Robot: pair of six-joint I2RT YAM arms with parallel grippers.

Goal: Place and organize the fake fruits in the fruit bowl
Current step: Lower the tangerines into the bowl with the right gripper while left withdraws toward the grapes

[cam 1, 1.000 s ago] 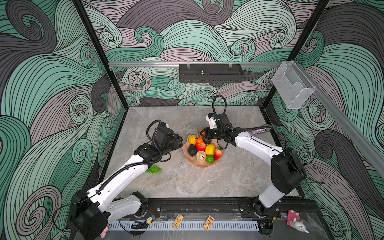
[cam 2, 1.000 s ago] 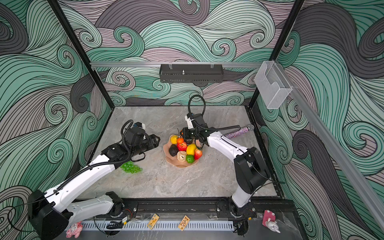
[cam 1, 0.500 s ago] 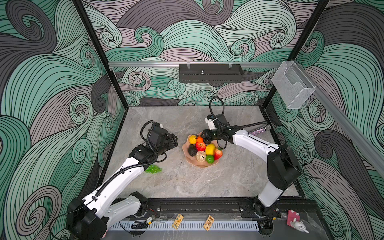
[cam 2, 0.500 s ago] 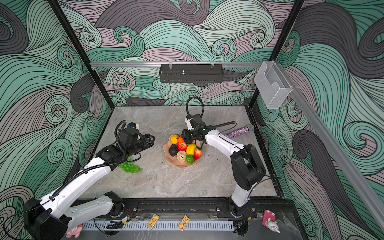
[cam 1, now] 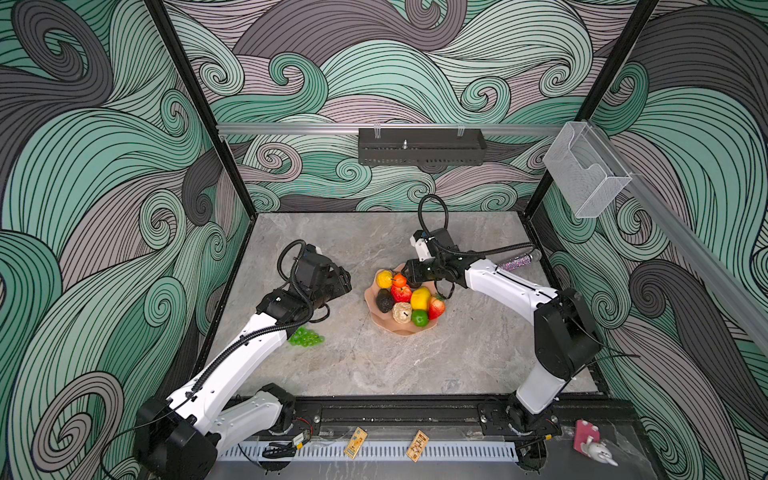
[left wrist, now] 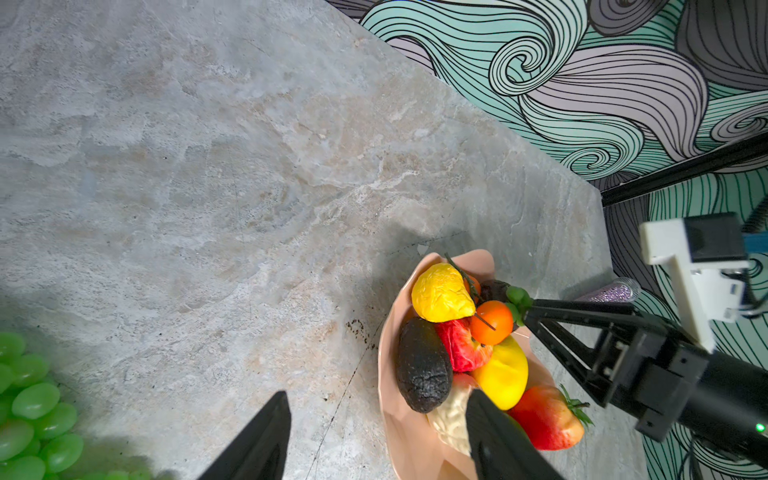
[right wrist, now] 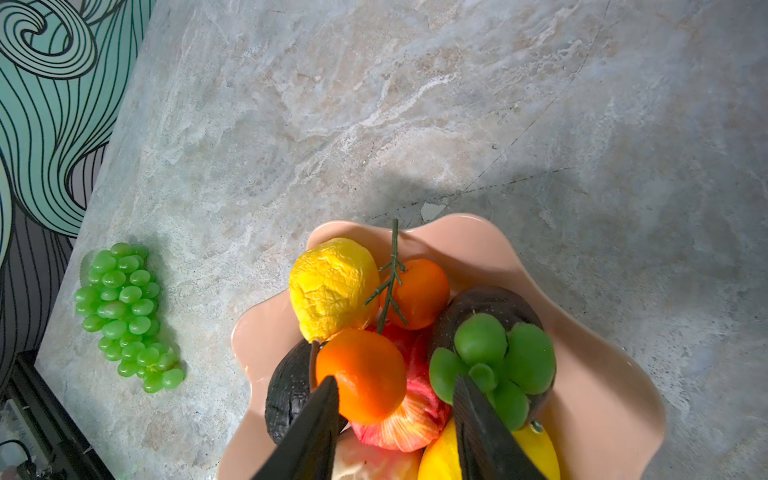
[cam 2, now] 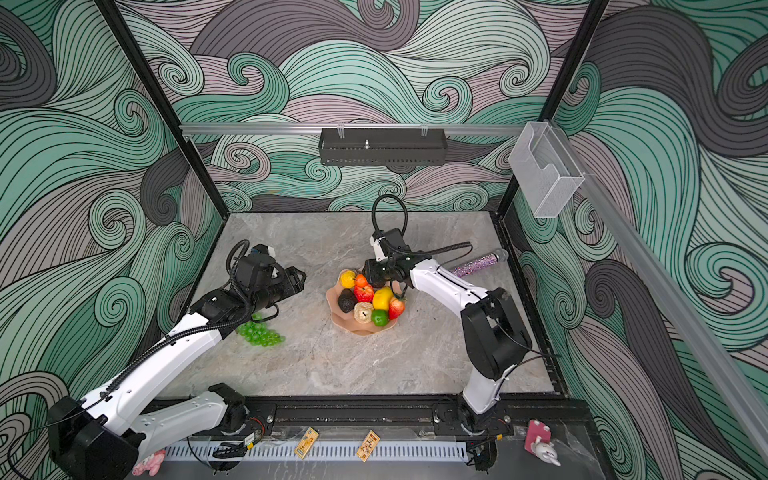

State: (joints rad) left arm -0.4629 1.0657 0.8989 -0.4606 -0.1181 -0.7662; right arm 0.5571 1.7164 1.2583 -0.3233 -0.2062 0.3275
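The salmon-pink fruit bowl [cam 1: 399, 330] [cam 2: 361, 330] holds a wrinkled lemon [right wrist: 332, 286], two stemmed oranges [right wrist: 361, 374] [right wrist: 419, 291], an apple [cam 1: 401, 293], avocados [cam 1: 384, 300] [right wrist: 486, 303], a strawberry [cam 1: 436, 307], a lime [cam 1: 419, 318] and a beige ball [cam 1: 402, 311]. A small green cluster [right wrist: 494, 365] rests on the far avocado. My right gripper [right wrist: 395, 382] [cam 1: 409, 272] hovers open over the bowl's far side, with the near orange just ahead of its jaws. Left of the bowl, my left gripper [left wrist: 378, 399] [cam 1: 347, 282] is open and holds nothing. The green grape bunch [cam 1: 306, 336] [cam 2: 259, 333] lies on the table beside the left arm.
A glittery purple cylinder [cam 1: 517, 262] lies behind the right arm near the right wall. A clear box [cam 1: 586, 178] hangs on the right wall and a black shelf [cam 1: 419, 147] on the back wall. Bare stone table [cam 1: 374, 365] stretches in front of the bowl.
The right gripper's jaws have spread wider over the bowl. The left arm has drawn back slightly, its gripper unchanged.
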